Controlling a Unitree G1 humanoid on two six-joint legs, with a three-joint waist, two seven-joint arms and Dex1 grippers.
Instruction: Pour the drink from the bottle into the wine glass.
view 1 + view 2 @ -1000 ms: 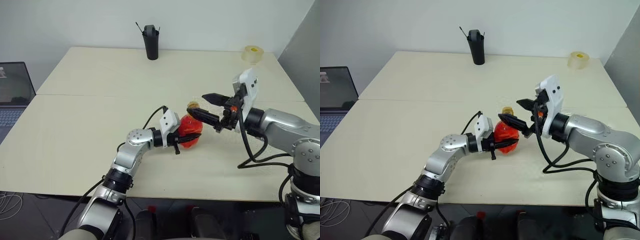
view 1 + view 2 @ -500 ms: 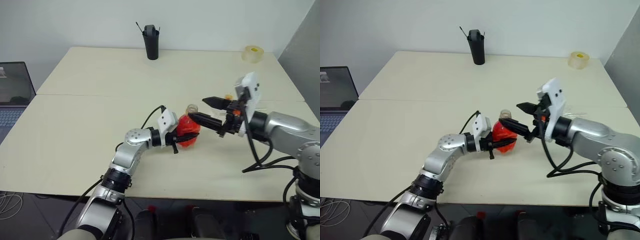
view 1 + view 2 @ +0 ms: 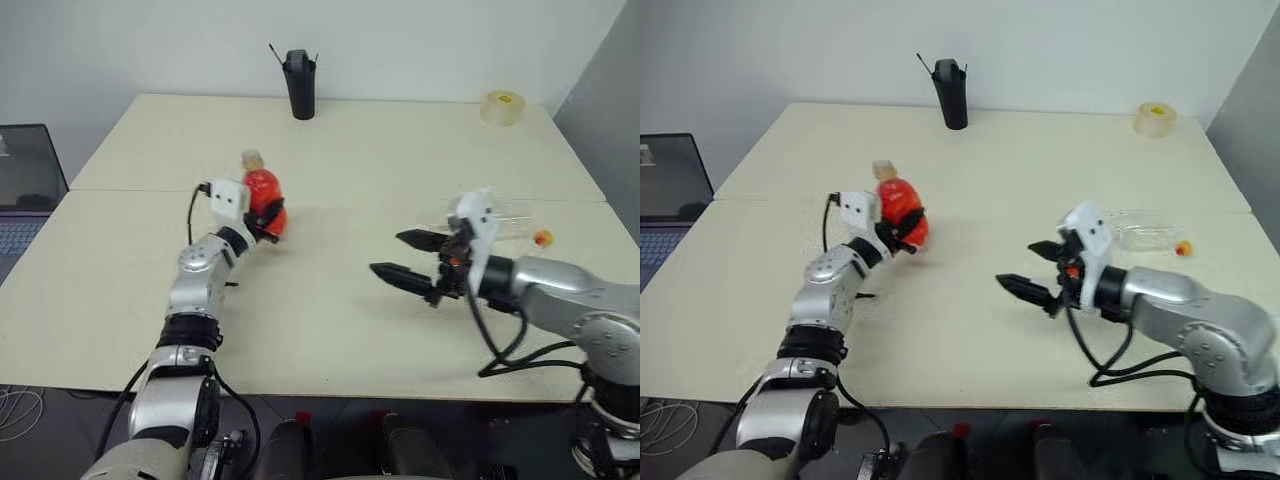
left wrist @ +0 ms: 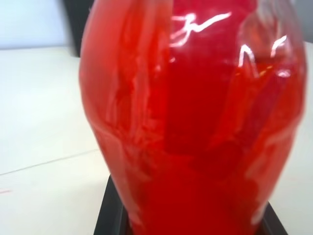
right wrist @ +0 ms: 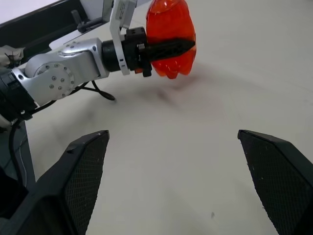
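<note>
Across the pale table, left claw grips the full bottle; right claw gapes empty; pouring remains.

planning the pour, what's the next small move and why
Probably turn the open right gripper toward the wine glass, which seems to lie on the table beside that arm; the left gripper already holds the bottle upright.

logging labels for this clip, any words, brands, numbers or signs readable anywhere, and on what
No text can be read in any view.
bottle: no label or print visible on its red body.
black cup: plain, no marking visible.
tape roll: no print can be made out.
laptop: screen content too small to read.
robot arms: no readable markings.
</note>
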